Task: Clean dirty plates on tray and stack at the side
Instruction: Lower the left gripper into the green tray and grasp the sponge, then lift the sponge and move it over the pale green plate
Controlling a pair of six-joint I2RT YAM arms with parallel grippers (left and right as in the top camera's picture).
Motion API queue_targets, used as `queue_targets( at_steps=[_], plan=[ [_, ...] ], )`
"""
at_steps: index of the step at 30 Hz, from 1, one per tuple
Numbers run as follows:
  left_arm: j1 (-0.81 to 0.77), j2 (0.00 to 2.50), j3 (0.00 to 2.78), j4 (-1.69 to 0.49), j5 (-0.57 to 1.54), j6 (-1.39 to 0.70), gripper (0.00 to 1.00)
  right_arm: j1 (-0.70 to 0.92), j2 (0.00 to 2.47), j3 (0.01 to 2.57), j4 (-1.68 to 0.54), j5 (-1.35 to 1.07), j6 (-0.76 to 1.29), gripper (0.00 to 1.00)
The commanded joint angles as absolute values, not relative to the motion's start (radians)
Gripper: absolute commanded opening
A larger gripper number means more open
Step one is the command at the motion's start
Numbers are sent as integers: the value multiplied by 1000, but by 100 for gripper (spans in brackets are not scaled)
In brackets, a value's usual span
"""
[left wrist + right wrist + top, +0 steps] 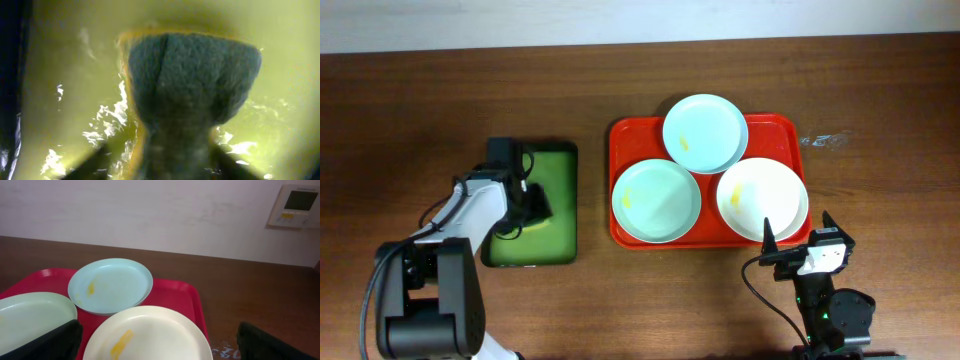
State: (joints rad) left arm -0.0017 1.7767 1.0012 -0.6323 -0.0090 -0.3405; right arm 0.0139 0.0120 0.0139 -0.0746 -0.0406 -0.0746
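Left claw [532,207] is clamped on sponge [192,80] over green tray [555,165]. Right claw [798,235] is held wide at near right. Three smeared plates [656,200] are seen on red tray [780,125], right of centre.

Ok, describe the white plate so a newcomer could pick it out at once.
Find the red tray right of centre on the brown table. Take the plate at its lower-right corner. It is cream-white; the other two plates there are pale blue.

Green tray [558,195], sponge [192,85], wooden table [420,100]
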Motion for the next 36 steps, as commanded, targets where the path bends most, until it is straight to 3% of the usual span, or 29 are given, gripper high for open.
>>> queue_targets(
  at_steps=[1, 2, 3, 4, 5, 6, 9, 10, 13, 18, 29, 33, 36],
  plan=[
    [0, 1797, 988, -636, 27, -343, 0, 20, 6, 6, -78, -29, -63, 98],
    [1, 1797, 988, -632, 26, -343, 8, 20, 5, 6, -78, -29, -63, 98],
    [1, 1797, 988, -615, 26, -343, 45, 20, 6, 6, -78, -29, -63, 98],
    [1, 1797, 988, -604, 26, -343, 74, 20, 6, 6, -78, -29, -63, 98],
    [1, 1797, 988, -589, 17, -343, 93, 20, 6, 6, -78, -29, -63, 98],
    [1, 1797, 988, -579, -9, -343, 99, 20, 6, 6, -78, -29, -63, 98],
    [1, 1797, 990, -561, -107, -342, 100, 20, 6, 6, -78, -29, -63, 98],
    [1, 1797, 992, -560, -113, -342, 93, 20, 6, 6, -78, -29, -63, 98],
    [0, 1797, 1000, -567, -112, -343, 42, 20, 6, 6, -78, -29, -63, 98],
    [0, 1793, 1089, -698, -109, -343, 0, 20, 6, 6, -78, -29, -63, 98],
    [0, 1766, 1675, -1297, 4, -343, 0, 20, 6, 6, -78, -29, -63, 98],
    [0, 1746, 1674, -1293, -30, -344, 0, 20, 6, 6, -78, -29, -63, 98],
    [0, 1752, 1361, -1036, -33, -354, 0, 20, 6, 6, -78, -29, -63, 98]
  ],
)
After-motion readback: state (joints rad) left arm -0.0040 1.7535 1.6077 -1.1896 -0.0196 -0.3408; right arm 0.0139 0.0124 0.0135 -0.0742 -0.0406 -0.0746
